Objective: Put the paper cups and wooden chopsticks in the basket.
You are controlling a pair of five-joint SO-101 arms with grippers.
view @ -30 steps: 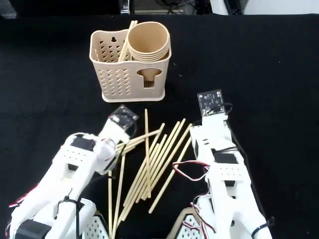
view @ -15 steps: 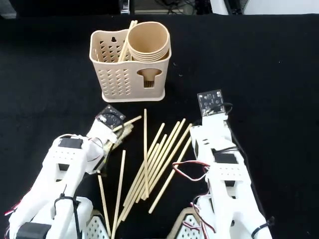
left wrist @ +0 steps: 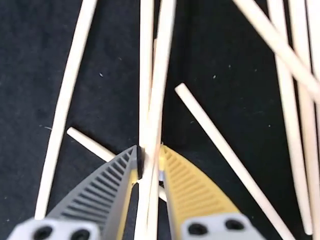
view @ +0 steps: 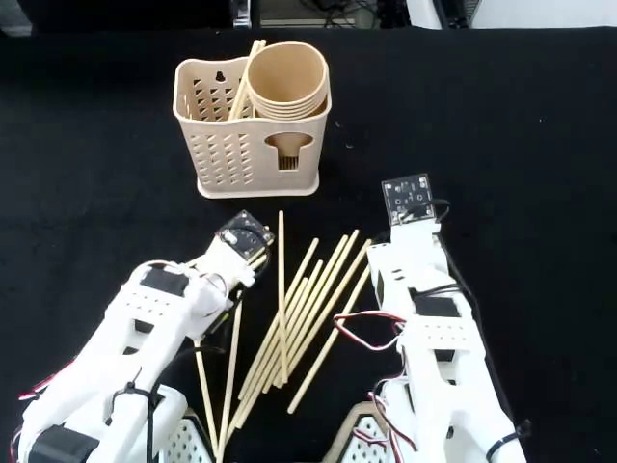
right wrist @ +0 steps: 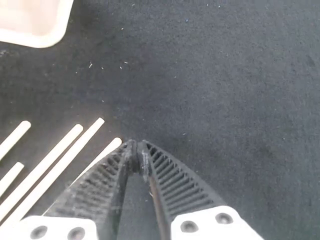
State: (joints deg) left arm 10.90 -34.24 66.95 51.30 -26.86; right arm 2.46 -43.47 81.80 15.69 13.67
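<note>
- The left gripper is swinging back toward the middle of the table, having swung out toward the left edge half a second ago. It is now hovering just beside the loose chopsticks.
- Its jaws are clenching on a wooden chopstick that is running straight out between them. A second stick is lying so close alongside that I cannot tell whether it is being gripped too.
- The short stick that was poking out sideways from the gripper half a second ago is no longer showing there. The two sticks nearest the left arm are lying at slightly different angles than a second ago, so the sweep is nudging the pile.
- The right gripper is staying where it was, jaws pressed together on nothing, hanging low over bare cloth just past the ends of the loose chopsticks.
- The basket is sitting unmoved toward the far edge, left of centre. The stacked paper cups are already standing in its right compartment, and two chopsticks are leaning in the left one.
- Judging from this, the cups part is looking finished, and the left arm seems to be securing the next stick for carrying to the basket. Most chopsticks are still lying near the near edge, between the arms.
</note>
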